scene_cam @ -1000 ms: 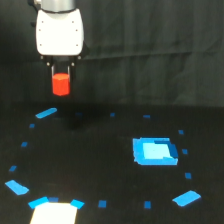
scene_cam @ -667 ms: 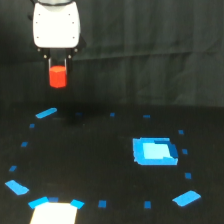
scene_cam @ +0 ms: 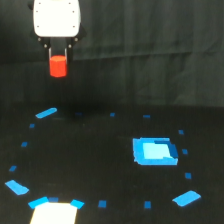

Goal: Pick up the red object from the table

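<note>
The red object [scene_cam: 58, 65] is a small red-orange stubby block. It hangs in the air at the exterior view's upper left, in front of the dark curtain and well above the black table [scene_cam: 100, 165]. My gripper [scene_cam: 58, 55] is shut on its top, with the white gripper body above it. The dark fingers show on both sides of the block's upper part. The block's lower half is free and visible.
A larger blue square patch [scene_cam: 154, 151] lies on the table at the exterior view's right. Several small blue tape marks ring the table, among them one at the left [scene_cam: 46, 113] and one at the lower right [scene_cam: 186, 198]. A bright white patch [scene_cam: 54, 212] sits at the bottom edge.
The gripper has risen with the red object held in it and shifted slightly to the exterior view's left. The tape marks have not moved.
</note>
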Tool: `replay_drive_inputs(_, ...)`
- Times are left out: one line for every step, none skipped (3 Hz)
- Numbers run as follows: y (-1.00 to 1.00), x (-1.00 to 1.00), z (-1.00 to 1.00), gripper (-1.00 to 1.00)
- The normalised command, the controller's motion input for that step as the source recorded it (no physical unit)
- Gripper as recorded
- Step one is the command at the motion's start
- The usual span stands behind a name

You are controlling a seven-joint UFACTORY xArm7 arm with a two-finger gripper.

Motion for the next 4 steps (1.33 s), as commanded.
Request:
replay_drive_inputs(-0.13,0.06,0.23,-1.00)
replay_drive_inputs(-0.05,-0.03,0.09,-0.96)
replay_drive_inputs(0.14,0.24,0.30,-1.00)
replay_drive_inputs(-0.14,0.01,0.08,-0.99)
